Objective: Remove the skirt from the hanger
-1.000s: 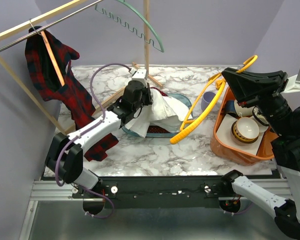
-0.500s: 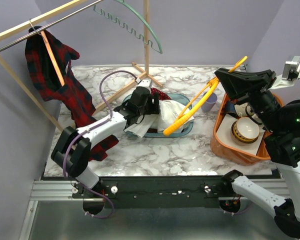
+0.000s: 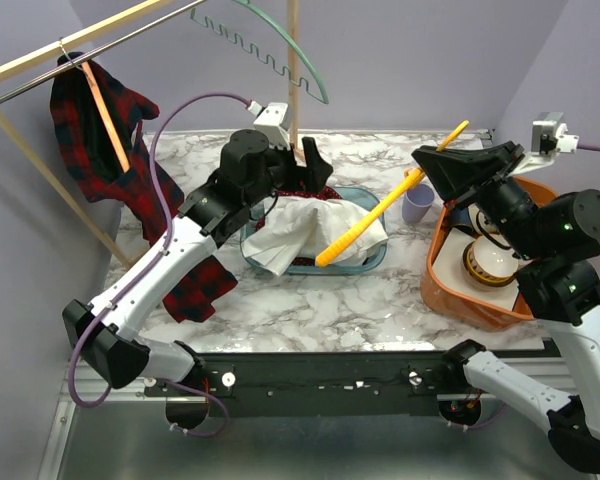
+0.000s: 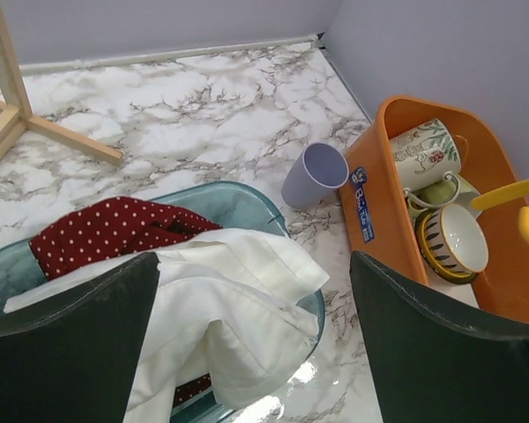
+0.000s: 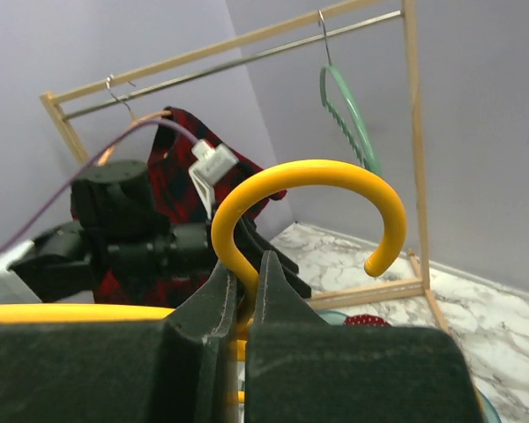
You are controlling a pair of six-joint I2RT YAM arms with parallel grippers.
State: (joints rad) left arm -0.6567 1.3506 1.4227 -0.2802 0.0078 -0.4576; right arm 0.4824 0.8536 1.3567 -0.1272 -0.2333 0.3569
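Note:
The white skirt (image 3: 298,236) (image 4: 238,300) lies crumpled in a teal basin (image 3: 376,262) (image 4: 247,198), on top of a red polka-dot cloth (image 4: 106,233). My left gripper (image 3: 308,168) (image 4: 251,264) hangs open just above and behind it, with nothing between its fingers. My right gripper (image 3: 432,165) (image 5: 251,264) is shut on the yellow hanger (image 3: 380,215) (image 5: 317,176) just below its hook. The hanger slants down to the left. Its low end sits over the skirt's right side, and I cannot tell whether they touch.
A wooden rack (image 3: 294,75) at the back carries a red plaid shirt (image 3: 110,150) and a green hanger (image 3: 280,60). A lilac cup (image 3: 417,203) (image 4: 313,174) stands right of the basin. An orange bin (image 3: 450,290) (image 4: 379,176) of bowls and mugs is at the right.
My left gripper opened, let go of the skirt and rose back from the basin. My right gripper moved the yellow hanger down and a little leftward, and it still slants steeply over the skirt.

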